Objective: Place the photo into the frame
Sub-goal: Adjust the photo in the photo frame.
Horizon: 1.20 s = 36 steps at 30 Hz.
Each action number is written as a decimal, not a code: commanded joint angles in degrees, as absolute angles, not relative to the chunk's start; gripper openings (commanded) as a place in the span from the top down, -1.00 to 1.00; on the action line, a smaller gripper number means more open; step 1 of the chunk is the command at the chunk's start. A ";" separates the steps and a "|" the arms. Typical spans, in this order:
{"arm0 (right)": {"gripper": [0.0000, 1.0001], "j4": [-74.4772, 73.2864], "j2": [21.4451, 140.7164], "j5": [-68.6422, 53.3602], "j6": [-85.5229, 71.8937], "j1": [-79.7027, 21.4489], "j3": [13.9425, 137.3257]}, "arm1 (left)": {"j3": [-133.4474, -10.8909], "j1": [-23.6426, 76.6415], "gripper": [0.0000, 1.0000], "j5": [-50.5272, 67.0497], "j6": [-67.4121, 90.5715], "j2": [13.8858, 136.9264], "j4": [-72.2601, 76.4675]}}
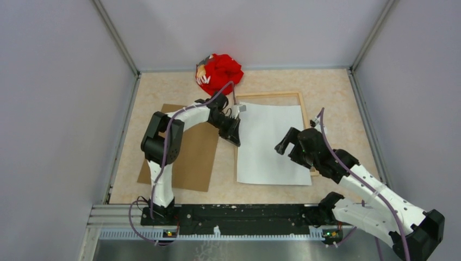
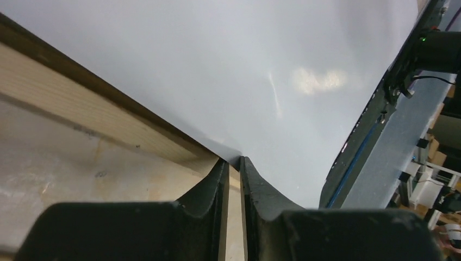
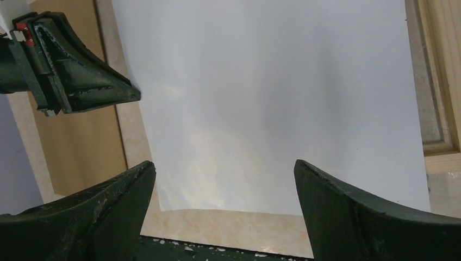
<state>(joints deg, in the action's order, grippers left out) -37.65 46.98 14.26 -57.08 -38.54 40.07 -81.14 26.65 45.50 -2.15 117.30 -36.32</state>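
Observation:
The photo (image 1: pixel 270 147) lies white side up, its picture side hidden. It rests askew over the thin light-wood frame (image 1: pixel 269 95), its near edge reaching past the frame toward me. My left gripper (image 1: pixel 237 136) is at the sheet's left edge, jaws nearly together with that edge pinched between the tips (image 2: pixel 232 159). In the left wrist view the photo (image 2: pixel 244 70) rises over the frame's rail (image 2: pixel 81 103). My right gripper (image 1: pixel 287 142) hovers open above the photo's near right part. The right wrist view shows the photo (image 3: pixel 272 98) below the right gripper (image 3: pixel 224 168), nothing held.
A plain brown backing board (image 1: pixel 190 152) lies left of the frame under my left arm. A crumpled red cloth (image 1: pixel 219 73) sits at the back wall. Grey walls close in both sides. The black base rail (image 1: pixel 239 215) runs along the near edge.

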 commanded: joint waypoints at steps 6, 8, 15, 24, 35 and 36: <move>-0.97 -35.40 47.07 14.77 -56.96 -38.20 40.17 | -72.85 26.49 0.75 38.63 -0.11 105.07 -27.46; -0.97 -35.42 46.98 14.85 -56.97 -38.15 40.19 | -71.29 26.47 0.77 37.74 2.17 104.06 -26.08; -0.97 -35.68 46.63 15.07 -56.95 -38.17 40.34 | -69.96 25.51 0.90 36.24 8.66 103.80 -23.50; -0.97 -35.22 46.75 15.29 -57.04 -38.18 40.08 | -70.05 22.64 0.99 39.81 17.27 104.95 -19.29; -0.97 -35.30 47.01 15.74 -56.98 -38.19 39.72 | -66.31 18.31 1.00 40.99 16.70 103.84 -19.95; -0.97 -35.25 47.13 15.78 -56.92 -38.20 39.63 | -65.76 17.57 1.00 40.86 16.03 103.47 -20.16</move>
<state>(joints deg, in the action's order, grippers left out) -37.23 47.03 14.37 -57.08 -38.54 40.05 -68.03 20.21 39.83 16.84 105.73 -20.08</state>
